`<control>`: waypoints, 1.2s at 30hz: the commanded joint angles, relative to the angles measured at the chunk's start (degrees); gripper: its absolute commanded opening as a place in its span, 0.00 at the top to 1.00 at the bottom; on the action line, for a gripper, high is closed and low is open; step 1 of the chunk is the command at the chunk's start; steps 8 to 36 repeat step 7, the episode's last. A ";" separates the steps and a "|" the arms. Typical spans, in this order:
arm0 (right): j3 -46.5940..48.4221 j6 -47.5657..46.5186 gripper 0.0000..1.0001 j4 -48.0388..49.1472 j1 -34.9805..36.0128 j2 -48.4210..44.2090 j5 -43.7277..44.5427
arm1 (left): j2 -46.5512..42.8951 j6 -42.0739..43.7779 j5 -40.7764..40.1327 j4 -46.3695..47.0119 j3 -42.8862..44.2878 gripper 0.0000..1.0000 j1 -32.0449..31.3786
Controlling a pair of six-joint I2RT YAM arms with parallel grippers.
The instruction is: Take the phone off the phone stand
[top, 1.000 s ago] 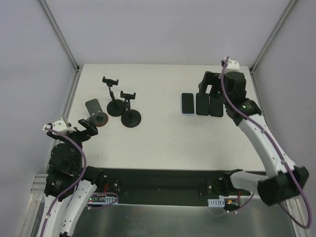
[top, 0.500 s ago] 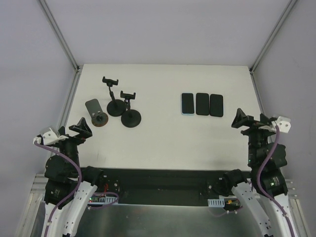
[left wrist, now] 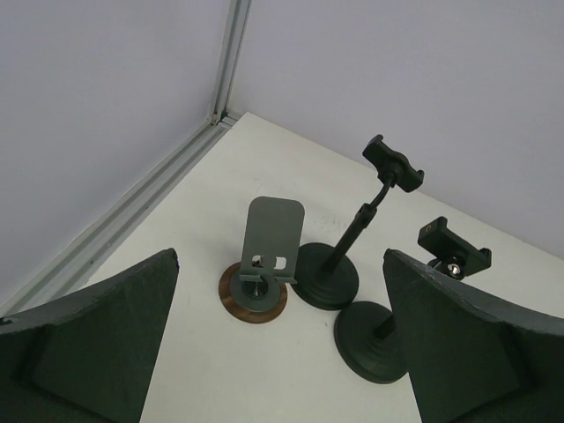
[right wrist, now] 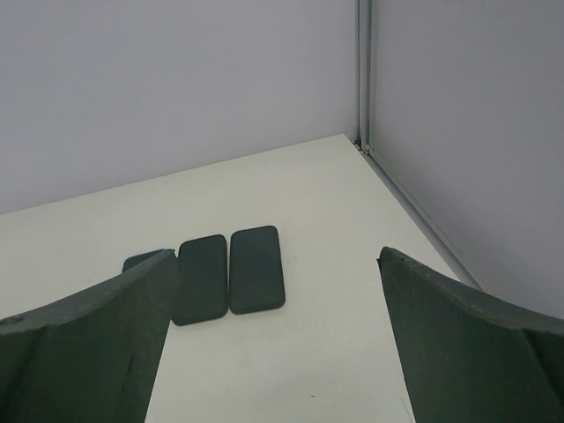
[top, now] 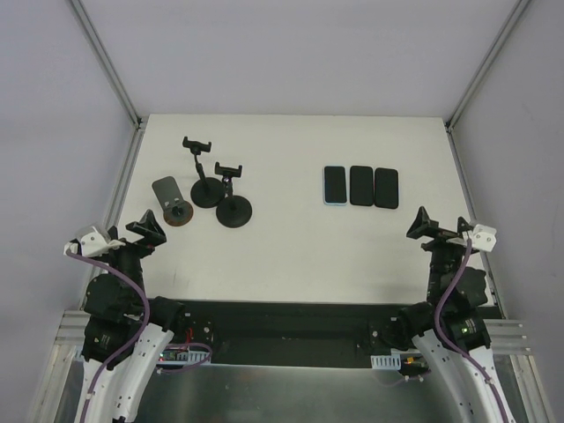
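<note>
Three dark phones lie flat in a row at the back right: the left one [top: 335, 186], the middle one [top: 361, 186] and the right one [top: 386, 188]. At the back left stand a grey plate phone stand [top: 170, 201] on a brown base and two black clamp stands [top: 205, 189] [top: 234, 211]. All of them hold nothing. My left gripper [top: 134, 236] hangs open near the front left, facing the stands. My right gripper [top: 443, 231] hangs open at the front right, facing the phones. In the right wrist view its left finger [right wrist: 88, 352] half hides the leftmost phone [right wrist: 145, 259].
Grey walls with metal corner rails [top: 110, 75] close in the white table [top: 291, 247] on three sides. The arms' dark base plate [top: 282, 330] runs along the near edge.
My right arm has drawn back from over the phones to the front right edge, its gripper open and holding nothing. The left gripper has backed slightly away from the grey stand.
</note>
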 commanded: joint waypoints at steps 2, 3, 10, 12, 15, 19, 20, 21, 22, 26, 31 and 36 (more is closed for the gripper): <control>0.56 -1.25 0.04 7.50 1.06 0.18 0.91 | -3.59 1.64 0.81 3.43 -0.40 0.01 1.02; 0.47 -1.34 0.04 7.59 1.06 0.18 1.17 | -3.50 1.73 1.07 3.61 -0.49 0.01 1.11; 0.12 -1.69 0.04 8.21 1.24 0.27 1.62 | -2.80 1.91 2.48 4.05 -0.75 0.01 1.46; 0.12 -1.69 0.04 8.21 1.24 0.27 1.62 | -2.80 1.91 2.48 4.05 -0.75 0.01 1.46; 0.12 -1.69 0.04 8.21 1.24 0.27 1.62 | -2.80 1.91 2.48 4.05 -0.75 0.01 1.46; 0.12 -1.69 0.04 8.21 1.24 0.27 1.62 | -2.80 1.91 2.48 4.05 -0.75 0.01 1.46; 0.12 -1.69 0.04 8.21 1.24 0.27 1.62 | -2.80 1.91 2.48 4.05 -0.75 0.01 1.46; 0.12 -1.69 0.04 8.21 1.24 0.27 1.62 | -2.80 1.91 2.48 4.05 -0.75 0.01 1.46; 0.12 -1.69 0.04 8.21 1.24 0.27 1.62 | -2.80 1.91 2.48 4.05 -0.75 0.01 1.46; 0.12 -1.69 0.04 8.21 1.24 0.27 1.62 | -2.80 1.91 2.48 4.05 -0.75 0.01 1.46; 0.12 -1.69 0.04 8.21 1.24 0.27 1.62 | -2.80 1.91 2.48 4.05 -0.75 0.01 1.46; 0.12 -1.69 0.04 8.21 1.24 0.27 1.62 | -2.80 1.91 2.48 4.05 -0.75 0.01 1.46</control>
